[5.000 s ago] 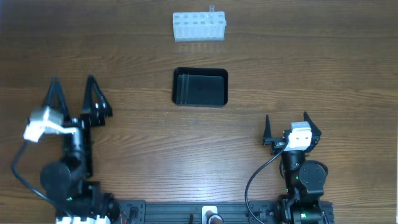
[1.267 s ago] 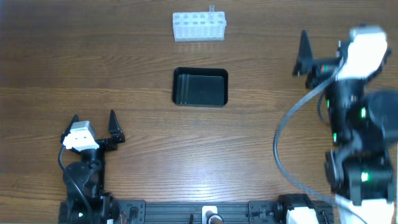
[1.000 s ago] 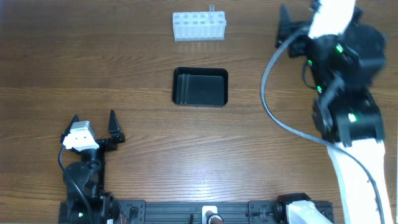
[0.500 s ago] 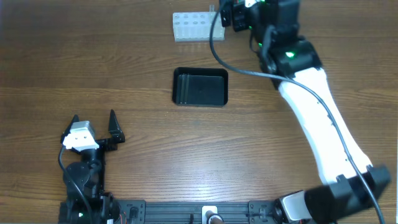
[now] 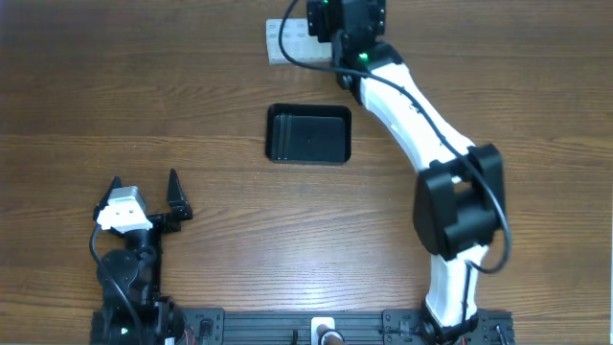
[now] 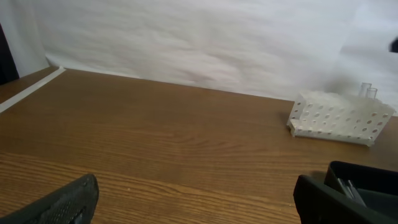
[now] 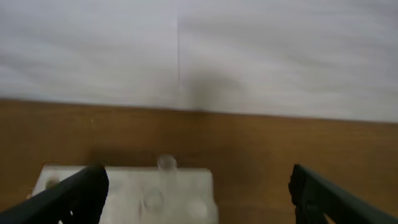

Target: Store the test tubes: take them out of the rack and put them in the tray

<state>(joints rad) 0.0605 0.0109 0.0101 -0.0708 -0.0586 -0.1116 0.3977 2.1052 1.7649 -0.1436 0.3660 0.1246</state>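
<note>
Two test tubes stand in the rack at the far edge of the table. The right gripper hovers above it, fingers spread; the left gripper is spread too.

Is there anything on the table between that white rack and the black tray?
No. In the top view the stretch of table between the rack and the tray is bare wood; nothing lies on it.

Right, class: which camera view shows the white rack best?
The left wrist view: the whole rack stands unblocked, two tubes at one end. In the top view the right arm covers part of it. The right wrist view catches just its top.
</note>
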